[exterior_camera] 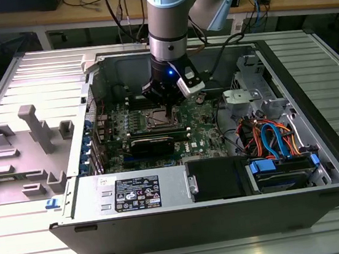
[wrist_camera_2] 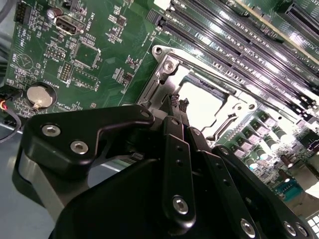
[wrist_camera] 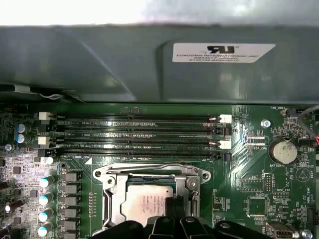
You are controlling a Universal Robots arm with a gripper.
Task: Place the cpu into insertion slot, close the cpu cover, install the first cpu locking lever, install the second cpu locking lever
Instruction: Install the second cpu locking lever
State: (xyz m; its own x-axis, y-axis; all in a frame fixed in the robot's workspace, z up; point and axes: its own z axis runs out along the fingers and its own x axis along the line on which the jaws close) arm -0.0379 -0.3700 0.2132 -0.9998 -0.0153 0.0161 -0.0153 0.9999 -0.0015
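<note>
Showing a late stage of CPU installation inside an open computer case [exterior_camera: 313, 84] that lies on its side on a slatted worktop [exterior_camera: 41, 242]. The arm reaches down over the green motherboard [exterior_camera: 199, 120], its gripper [exterior_camera: 168, 108] poised directly above the socket area.

The cpu [wrist_camera: 149, 203], silvery-topped, already sits within the insertion slot [wrist_camera: 115, 219], between the memory slots [wrist_camera: 139, 134] and the gripper [wrist_camera: 174, 211]. The cpu cover [wrist_camera: 197, 191] appears to be folded down around the chip, its window framing the metal top in both wrist views; a thin wire lever [wrist_camera: 144, 168] lies along the cover's edge nearest the memory slots, though whether it is latched cannot be told.

In the second wrist view the gripper [wrist_camera_2: 178, 103] has its fingers pressed close together, their tips just at the cover [wrist_camera_2: 164, 69] edge beside the bright cpu [wrist_camera_2: 202, 102]; nothing can be seen pinched between them.

Judged from this, placement and probably cover closing are done; the levers are in hand or remain.
</note>
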